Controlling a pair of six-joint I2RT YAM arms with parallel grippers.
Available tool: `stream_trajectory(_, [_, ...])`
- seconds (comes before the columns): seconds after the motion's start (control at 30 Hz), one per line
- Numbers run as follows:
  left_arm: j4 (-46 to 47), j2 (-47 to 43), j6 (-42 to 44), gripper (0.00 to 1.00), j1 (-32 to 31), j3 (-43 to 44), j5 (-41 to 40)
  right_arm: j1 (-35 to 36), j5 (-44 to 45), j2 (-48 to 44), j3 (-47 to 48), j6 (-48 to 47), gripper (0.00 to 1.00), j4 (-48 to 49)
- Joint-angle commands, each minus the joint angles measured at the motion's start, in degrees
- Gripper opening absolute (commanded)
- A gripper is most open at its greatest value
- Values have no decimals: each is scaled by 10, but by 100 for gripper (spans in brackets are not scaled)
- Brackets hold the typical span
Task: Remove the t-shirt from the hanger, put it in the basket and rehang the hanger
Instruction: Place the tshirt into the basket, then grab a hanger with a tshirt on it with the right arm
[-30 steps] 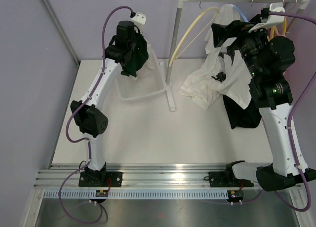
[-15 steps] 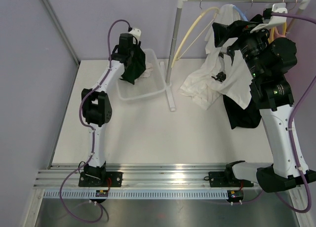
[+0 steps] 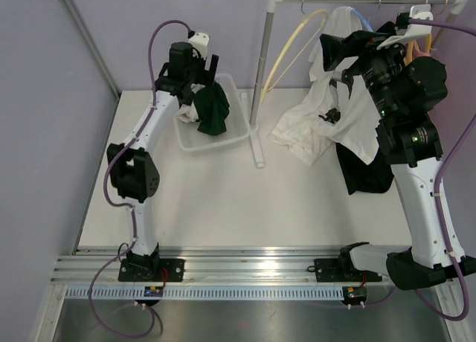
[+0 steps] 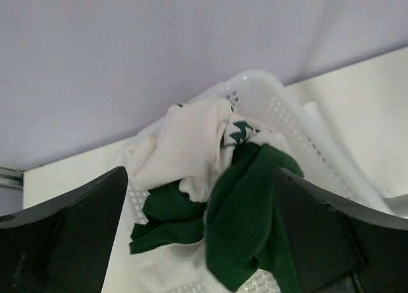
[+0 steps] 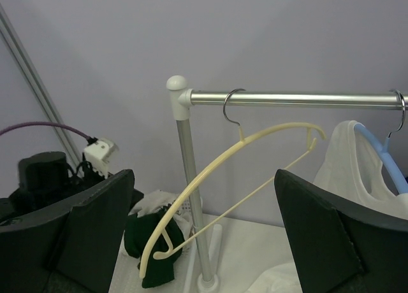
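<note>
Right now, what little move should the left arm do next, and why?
Probably draw back toward the robot's base, away from the white basket. The left fingers stand wide open and empty, and the green t-shirt lies in the basket, so its job there looks done.

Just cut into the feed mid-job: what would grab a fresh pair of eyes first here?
A dark green t-shirt lies heaped on white cloth in the white perforated plastic basket at the far left of the table, with the open left gripper above it. On the right, a white t-shirt hangs from a blue hanger on the metal rail, beside an empty cream hanger.
</note>
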Motion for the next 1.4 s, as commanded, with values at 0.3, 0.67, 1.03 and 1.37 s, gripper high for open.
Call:
stream_trajectory(0.3, [-23,-289,-59,99,-13,-181,82,-2,5,-23,-9,-13,100,25])
stream_trajectory(0.67, [140,-507,-95,99,-13,-512,133,-2,51,-51,-65,-8,99,95])
stream_trajectory(1.03, [252,-628,-127,99,-13,-682,176,-2,68,-47,-60,-9,99,91])
stream_trajectory(1.37, [274,-636,-134,99,-14,-717,187,-2,122,-48,-60,11,99,125])
